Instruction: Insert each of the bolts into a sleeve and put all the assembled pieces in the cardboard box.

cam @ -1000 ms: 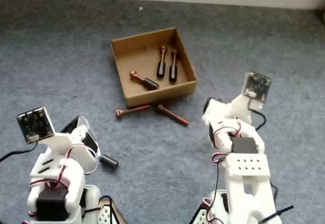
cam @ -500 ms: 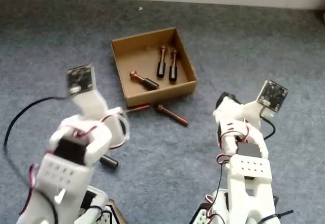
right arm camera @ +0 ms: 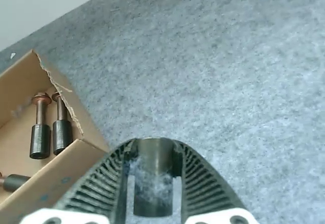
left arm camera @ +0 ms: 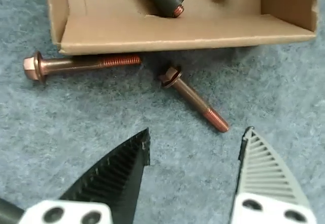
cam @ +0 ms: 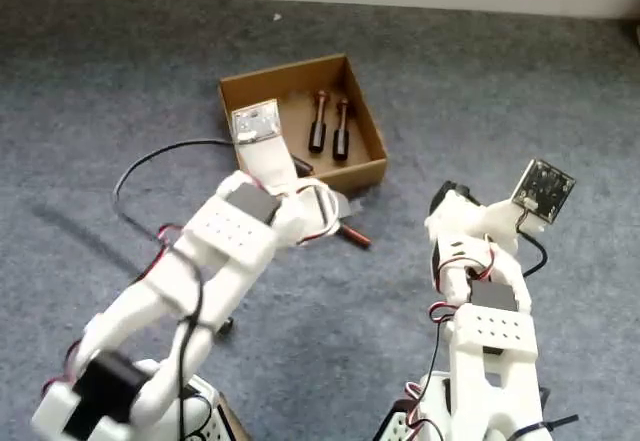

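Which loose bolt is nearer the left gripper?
The slanted bolt, threaded tip pointing at the open left gripper. The other bolt lies along the box wall, farther off.

Surface: 1 grey, carpet-like table covering (cam: 520, 81), flat and uniform.

Items resting directly on it:
1. 1 open, square, brown cardboard box (cam: 365, 171), standing upright toward the far middle of the covering.
2. 2 loose copper-coloured flanged metal bolts, both just outside the box's near wall. The first bolt (left arm camera: 76, 64) lies alongside that wall, just beside it. The second bolt (left arm camera: 195, 98) lies at an angle, head near the first bolt's threaded end, tip pointing away from the box.
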You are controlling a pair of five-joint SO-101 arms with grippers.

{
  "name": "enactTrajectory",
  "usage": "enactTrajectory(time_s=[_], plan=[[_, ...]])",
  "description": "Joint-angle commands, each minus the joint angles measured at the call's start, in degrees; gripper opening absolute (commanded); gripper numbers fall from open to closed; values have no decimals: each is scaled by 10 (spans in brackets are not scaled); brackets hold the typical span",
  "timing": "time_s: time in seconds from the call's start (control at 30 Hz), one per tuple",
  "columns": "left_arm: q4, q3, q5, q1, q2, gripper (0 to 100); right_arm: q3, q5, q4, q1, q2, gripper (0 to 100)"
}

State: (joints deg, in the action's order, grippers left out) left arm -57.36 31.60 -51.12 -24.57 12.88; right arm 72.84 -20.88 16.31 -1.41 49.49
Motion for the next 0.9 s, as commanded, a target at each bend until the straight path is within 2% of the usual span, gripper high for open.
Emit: enactTrajectory(time_s=[0.0,0.23,0.57,0.67,0.83,0.87], plan=[[10,-90,-29,-8,-106,294,-7,-6,-13,-7,1,5],[8,-182,-37,-8,-258,294,-7,-6,-12,-4,1,5],[6,-286,-37,-6,-393,290,-7,-6,-12,-3,1,5],[5,-306,-37,-5,-421,216,-7,-6,-12,-3,1,5],[5,-316,-36,-5,-429,9,-7,-6,-11,-2,1,5],[5,-316,-36,-5,-429,2,-7,-6,-11,-2,2,5]])
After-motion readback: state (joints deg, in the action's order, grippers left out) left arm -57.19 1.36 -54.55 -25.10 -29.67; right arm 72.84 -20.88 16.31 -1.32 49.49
